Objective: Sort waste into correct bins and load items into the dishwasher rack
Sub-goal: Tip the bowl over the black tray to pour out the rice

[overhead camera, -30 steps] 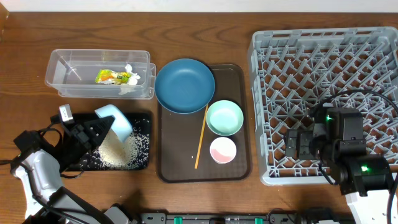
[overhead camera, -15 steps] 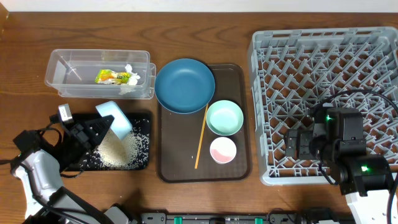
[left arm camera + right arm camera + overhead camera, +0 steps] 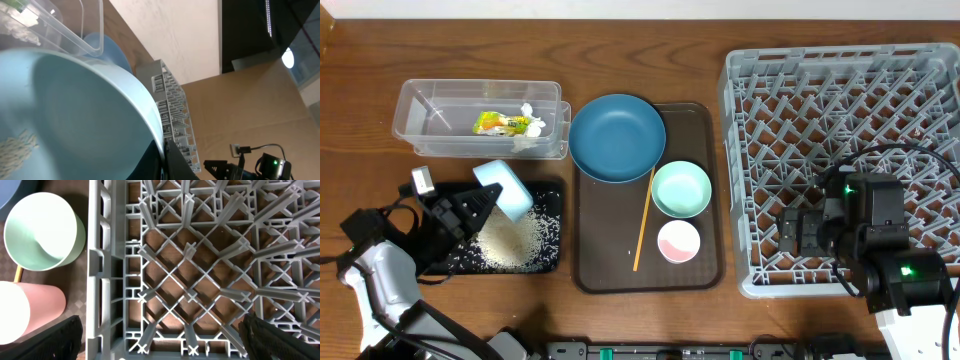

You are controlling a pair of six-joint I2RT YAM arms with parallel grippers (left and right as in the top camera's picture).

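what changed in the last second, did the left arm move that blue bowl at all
Slightly. The left gripper, still clamped on the tilted pale-blue bowl, turned it a little, above the black tray. Nothing was let go. The rice, right gripper, rack and dark-blue plate look unchanged.

Surfaces noted: the table (image 3: 620,60) is varnished wood with visible grain and mild gloss. The dishwasher rack (image 3: 732,150) is grey moulded plastic, matt. The tub (image 3: 480,88) is clear glossy plastic. The pale-blue bowl (image 3: 75,110) is smooth with a satin sheen. The serving tray (image 3: 605,235) is brown and finely textured. The stick (image 3: 644,220) is bare light wood. The dark-blue plate (image 3: 617,138) is smooth and matt.
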